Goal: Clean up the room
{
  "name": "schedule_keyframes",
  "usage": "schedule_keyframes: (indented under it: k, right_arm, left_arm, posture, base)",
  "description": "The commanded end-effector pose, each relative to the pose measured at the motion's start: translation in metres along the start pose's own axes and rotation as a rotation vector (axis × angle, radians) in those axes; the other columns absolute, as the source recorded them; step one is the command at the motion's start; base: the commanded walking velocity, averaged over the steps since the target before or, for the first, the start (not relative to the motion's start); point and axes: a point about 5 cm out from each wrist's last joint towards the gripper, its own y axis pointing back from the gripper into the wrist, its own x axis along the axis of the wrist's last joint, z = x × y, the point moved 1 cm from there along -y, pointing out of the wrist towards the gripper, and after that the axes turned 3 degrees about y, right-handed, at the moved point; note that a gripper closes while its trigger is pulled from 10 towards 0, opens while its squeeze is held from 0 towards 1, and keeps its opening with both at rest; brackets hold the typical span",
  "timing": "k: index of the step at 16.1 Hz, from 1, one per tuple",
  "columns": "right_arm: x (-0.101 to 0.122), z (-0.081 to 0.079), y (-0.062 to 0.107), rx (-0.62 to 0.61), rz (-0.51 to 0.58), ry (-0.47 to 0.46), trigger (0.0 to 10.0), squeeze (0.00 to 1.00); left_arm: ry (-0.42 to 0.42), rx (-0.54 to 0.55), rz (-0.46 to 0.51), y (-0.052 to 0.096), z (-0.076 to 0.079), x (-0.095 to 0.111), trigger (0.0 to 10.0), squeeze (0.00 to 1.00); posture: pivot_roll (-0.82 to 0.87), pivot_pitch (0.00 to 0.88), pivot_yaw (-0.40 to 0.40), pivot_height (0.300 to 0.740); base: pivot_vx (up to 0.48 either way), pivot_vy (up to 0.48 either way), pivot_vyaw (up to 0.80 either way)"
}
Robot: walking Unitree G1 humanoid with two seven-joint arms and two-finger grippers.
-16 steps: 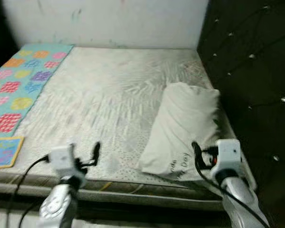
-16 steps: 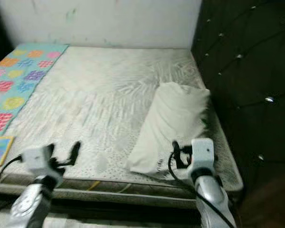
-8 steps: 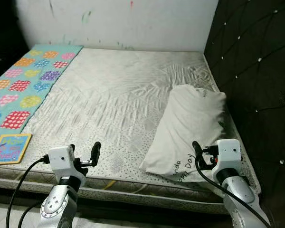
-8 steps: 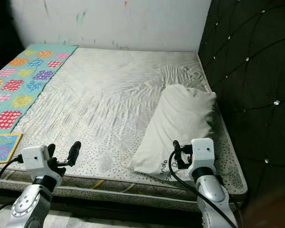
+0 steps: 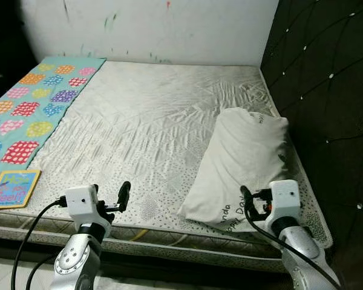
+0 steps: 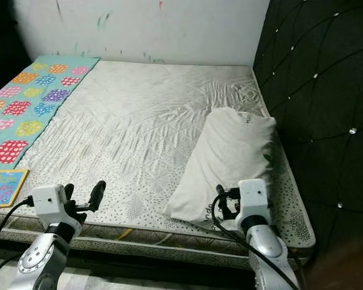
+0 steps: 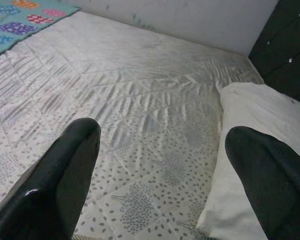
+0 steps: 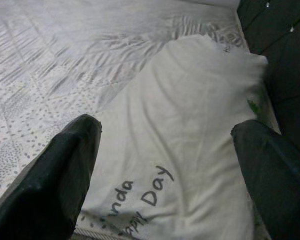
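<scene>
**One pillow, one book, one patterned blanket on the bed**

A single bare mattress [image 5: 151, 127] with a quilted, speckled cover lies against a white wall [image 5: 163, 30] marked with a few coloured scribbles and a black tufted headboard [image 5: 327, 90] on the robot's right. One white pillow [image 5: 242, 160] lies on the mattress just beside the headboard, its near end bearing dark lettering and reaching almost to the mattress's front edge. One turquoise blanket [image 5: 33, 99] with coloured dotted patches runs along the mattress's left side. One flat children's book [image 5: 13, 187] with a yellow border rests on the near left corner, touching the blanket's near end.

The left gripper [image 7: 165, 170] hovers over the front edge of the mattress, its two black fingers [image 7: 60, 175] spread wide apart, holding nothing. The right gripper [image 8: 165, 175] hovers at the pillow's near end, directly above the lettering, its fingers [image 8: 50, 175] likewise wide apart and empty.
</scene>
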Motion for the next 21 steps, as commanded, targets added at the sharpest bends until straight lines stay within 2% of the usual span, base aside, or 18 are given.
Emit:
schedule_keyframes:
  k: [1, 5, 8, 11, 15, 21]
  right_arm:
    - [0.000, 0.001, -0.001, 0.001, -0.010, 0.007, 10.0, 0.00]
    - [0.000, 0.001, -0.004, -0.004, -0.011, 0.017, 10.0, 0.00]
    - [0.000, 0.003, -0.004, -0.019, -0.012, 0.014, 10.0, 0.00]
    - [0.000, 0.003, -0.003, -0.020, -0.012, 0.015, 10.0, 0.00]
    - [0.000, 0.002, -0.004, -0.015, -0.014, 0.016, 10.0, 0.00]
    - [-0.001, 0.002, -0.004, -0.017, -0.014, 0.017, 10.0, 0.00]
  left_arm:
    - [-0.010, -0.001, -0.020, -0.001, -0.001, -0.002, 10.0, 0.00]
    - [-0.030, -0.027, -0.047, -0.009, 0.002, -0.006, 10.0, 0.00]
    - [-0.022, -0.045, -0.027, -0.015, 0.007, -0.001, 10.0, 0.00]
    - [0.011, -0.042, -0.026, -0.014, 0.010, -0.003, 10.0, 0.00]
    - [0.008, -0.039, -0.029, -0.015, 0.010, -0.004, 10.0, 0.00]
    - [0.007, -0.044, -0.032, -0.015, 0.011, -0.004, 10.0, 0.00]
  posture:
    - [-0.08, 0.000, 0.021, 0.740]
    - [-0.08, 0.000, 0.020, 0.740]
    - [-0.09, 0.000, 0.022, 0.740]
    - [-0.09, 0.000, 0.024, 0.740]
    - [-0.09, 0.000, 0.022, 0.740]
    - [-0.09, 0.000, 0.022, 0.740]
  base:
    - [0.000, 0.000, 0.00]
    - [0.000, 0.000, 0.00]
    - [0.000, -0.085, -0.15]
    - [0.000, -0.181, -0.30]
    - [0.000, 0.000, 0.00]
    - [0.000, -0.367, 0.00]
